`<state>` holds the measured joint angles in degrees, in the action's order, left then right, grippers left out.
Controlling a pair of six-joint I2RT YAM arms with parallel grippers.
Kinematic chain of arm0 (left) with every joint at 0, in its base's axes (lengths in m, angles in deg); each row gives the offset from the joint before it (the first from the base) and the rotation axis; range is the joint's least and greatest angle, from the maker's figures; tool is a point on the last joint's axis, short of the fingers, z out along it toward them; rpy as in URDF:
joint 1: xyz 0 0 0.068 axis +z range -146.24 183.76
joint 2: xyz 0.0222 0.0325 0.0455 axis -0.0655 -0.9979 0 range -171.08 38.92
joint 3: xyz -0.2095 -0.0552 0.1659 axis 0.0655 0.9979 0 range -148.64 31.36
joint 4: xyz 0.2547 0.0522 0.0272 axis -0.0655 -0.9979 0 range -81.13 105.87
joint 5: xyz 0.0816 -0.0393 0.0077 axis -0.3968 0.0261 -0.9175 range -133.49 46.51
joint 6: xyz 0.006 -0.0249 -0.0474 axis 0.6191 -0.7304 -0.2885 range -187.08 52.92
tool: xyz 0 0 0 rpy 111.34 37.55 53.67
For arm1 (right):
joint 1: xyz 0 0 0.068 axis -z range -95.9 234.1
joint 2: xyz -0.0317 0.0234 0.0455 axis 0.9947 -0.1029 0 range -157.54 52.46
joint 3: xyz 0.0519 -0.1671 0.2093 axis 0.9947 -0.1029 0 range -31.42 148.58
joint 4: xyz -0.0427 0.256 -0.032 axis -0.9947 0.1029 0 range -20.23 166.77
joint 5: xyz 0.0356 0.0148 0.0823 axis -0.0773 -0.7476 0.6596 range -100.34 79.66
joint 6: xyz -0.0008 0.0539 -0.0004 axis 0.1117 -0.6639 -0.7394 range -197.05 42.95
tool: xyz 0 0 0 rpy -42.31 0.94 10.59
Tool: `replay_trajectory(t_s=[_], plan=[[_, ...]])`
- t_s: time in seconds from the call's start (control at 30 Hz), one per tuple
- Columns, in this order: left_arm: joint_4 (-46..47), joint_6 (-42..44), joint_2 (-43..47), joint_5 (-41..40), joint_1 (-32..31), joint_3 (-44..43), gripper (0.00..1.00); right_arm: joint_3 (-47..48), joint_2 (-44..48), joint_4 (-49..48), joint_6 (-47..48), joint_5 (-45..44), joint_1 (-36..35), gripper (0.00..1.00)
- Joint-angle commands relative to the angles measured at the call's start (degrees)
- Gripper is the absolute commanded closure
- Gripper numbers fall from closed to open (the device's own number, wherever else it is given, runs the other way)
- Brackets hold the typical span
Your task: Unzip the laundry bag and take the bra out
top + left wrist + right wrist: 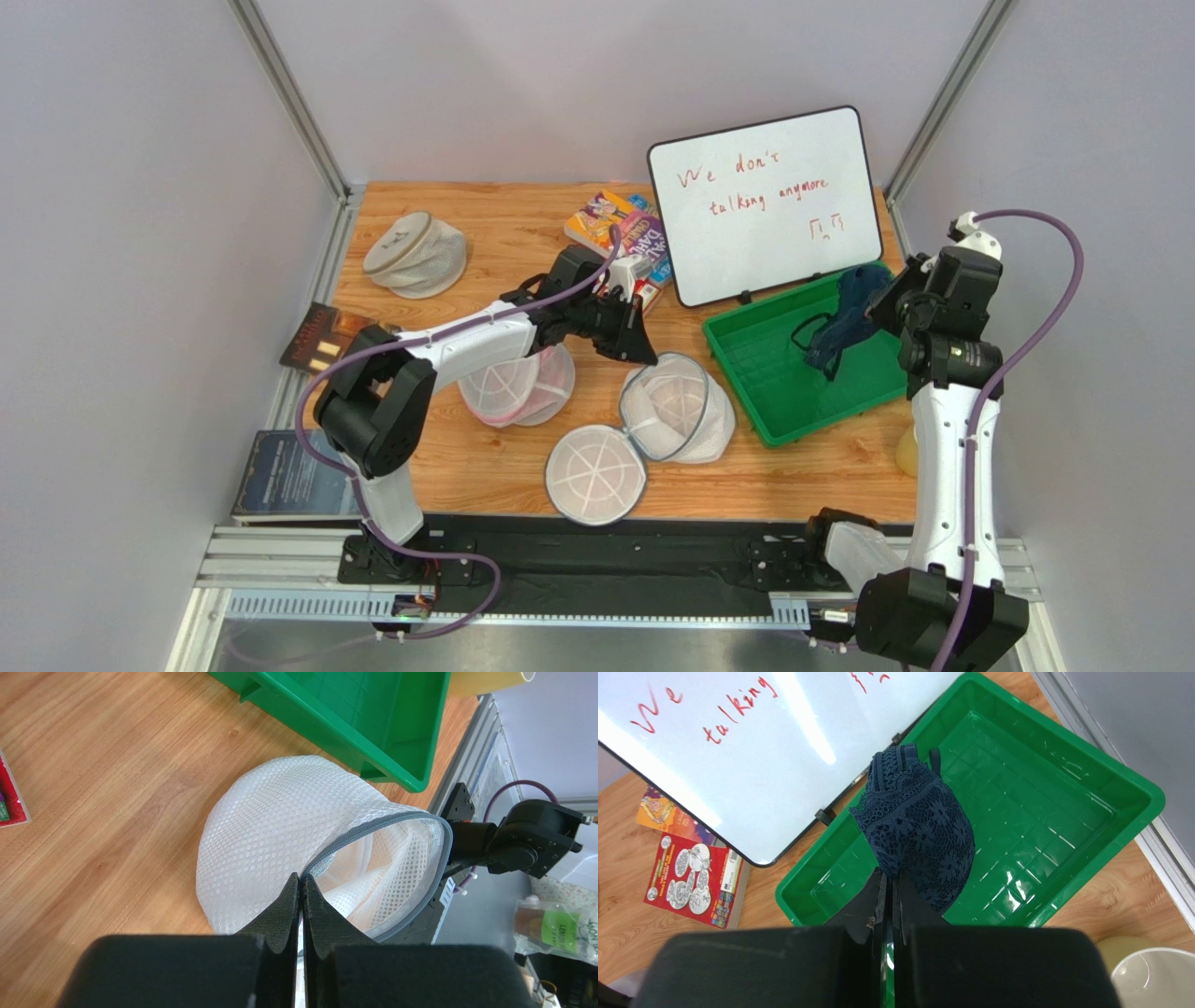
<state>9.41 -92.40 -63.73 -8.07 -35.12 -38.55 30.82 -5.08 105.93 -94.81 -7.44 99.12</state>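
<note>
Here the bra (917,829) hangs, pinched in the right hand (889,894).

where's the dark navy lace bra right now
Top external view, right side: the dark navy lace bra hangs pinched in the right gripper over the green plastic tray, just below the whiteboard's lower right corner.

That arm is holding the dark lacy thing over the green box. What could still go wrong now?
1. The right gripper pinches only one edge of the bra above the green tray; it might slip out early, or land across the tray's rim by the whiteboard.
2. The left gripper is shut right at the laundry bag's grey rim; if mesh is caught there, pulling away could drag the bag.
</note>
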Motion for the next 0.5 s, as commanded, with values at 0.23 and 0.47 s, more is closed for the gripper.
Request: replay_trajectory(t_s=[0.23,0.47], plan=[[-0.6,1.8,2.5,-0.1,0.2,-0.8,1.0,-0.1,-0.3,1.6,-2.6,-9.6,0.4,0.31],[-0.6,1.6,2.4,-0.3,0.2,-1.4,1.0,1.3,4.3,2.5,-1.5,-8.2,0.4,0.23]])
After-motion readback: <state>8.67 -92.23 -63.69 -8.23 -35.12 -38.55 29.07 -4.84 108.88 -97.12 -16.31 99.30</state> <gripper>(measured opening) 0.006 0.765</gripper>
